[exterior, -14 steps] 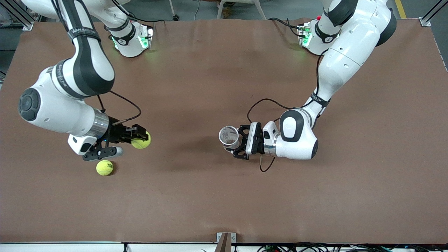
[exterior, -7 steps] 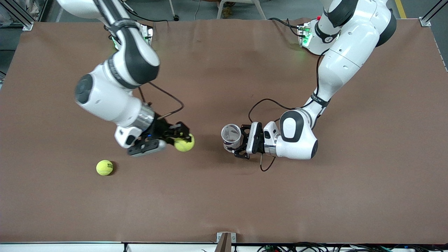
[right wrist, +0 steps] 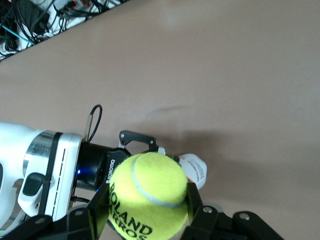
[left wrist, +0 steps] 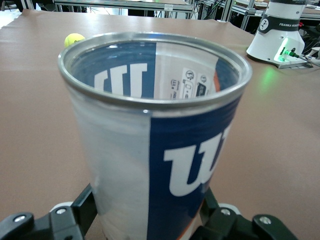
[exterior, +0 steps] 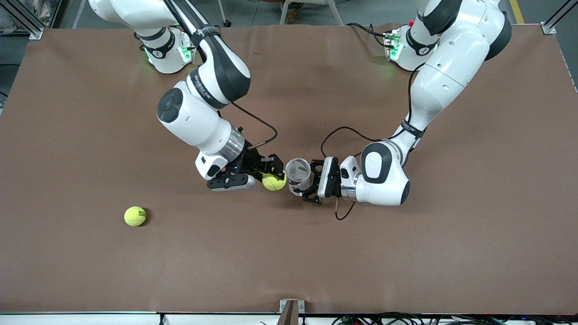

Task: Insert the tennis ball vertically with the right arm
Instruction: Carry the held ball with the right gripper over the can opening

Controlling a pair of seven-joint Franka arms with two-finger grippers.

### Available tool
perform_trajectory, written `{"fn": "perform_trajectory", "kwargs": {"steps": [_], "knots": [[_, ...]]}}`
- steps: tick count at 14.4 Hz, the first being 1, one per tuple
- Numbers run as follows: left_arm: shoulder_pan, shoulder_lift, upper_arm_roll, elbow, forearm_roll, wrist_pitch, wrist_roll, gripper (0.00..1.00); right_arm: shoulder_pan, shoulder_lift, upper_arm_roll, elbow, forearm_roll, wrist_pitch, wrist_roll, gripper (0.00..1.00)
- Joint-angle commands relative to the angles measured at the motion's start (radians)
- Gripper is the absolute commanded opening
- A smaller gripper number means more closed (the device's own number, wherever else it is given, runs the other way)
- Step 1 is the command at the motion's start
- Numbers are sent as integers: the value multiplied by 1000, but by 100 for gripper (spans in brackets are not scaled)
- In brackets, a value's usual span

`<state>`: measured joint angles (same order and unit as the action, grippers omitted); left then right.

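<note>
Black fingers (right wrist: 196, 202) of the right gripper (exterior: 271, 174) are closed on a yellow-green tennis ball (exterior: 274, 182), one on each side of it, with "ROLAND" printed across its lower part in the right wrist view. The held ball hangs above the middle of the brown table (exterior: 289, 253), just beside the open rim of a clear can (exterior: 298, 174). That can, with a blue and white label, stands upright in the left gripper (exterior: 308, 180), whose black fingers (left wrist: 82, 212) clamp its lower body from both sides. The can's inside looks empty in the left wrist view. A second tennis ball (exterior: 135, 216) lies alone on the table, well apart toward the right arm's end and nearer the front camera than the can.
</note>
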<state>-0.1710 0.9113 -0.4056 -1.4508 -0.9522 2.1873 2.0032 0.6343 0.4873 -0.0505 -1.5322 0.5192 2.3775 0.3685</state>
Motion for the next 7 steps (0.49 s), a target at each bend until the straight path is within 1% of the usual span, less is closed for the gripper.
{"fn": "perform_trajectory", "kwargs": {"steps": [1,4,7], "knots": [[-1,-11,8,-22,-2,-12,12,83,42,30,-11,29,9,-3,32,30],[-2,-12,7,-19,-3,-12,5,83,65,30,-11,29,7,-8,76,30],[-2,-12,7,-17,-8,-12,9,82,76,28,-12,29,-17,-8,105,30]]}}
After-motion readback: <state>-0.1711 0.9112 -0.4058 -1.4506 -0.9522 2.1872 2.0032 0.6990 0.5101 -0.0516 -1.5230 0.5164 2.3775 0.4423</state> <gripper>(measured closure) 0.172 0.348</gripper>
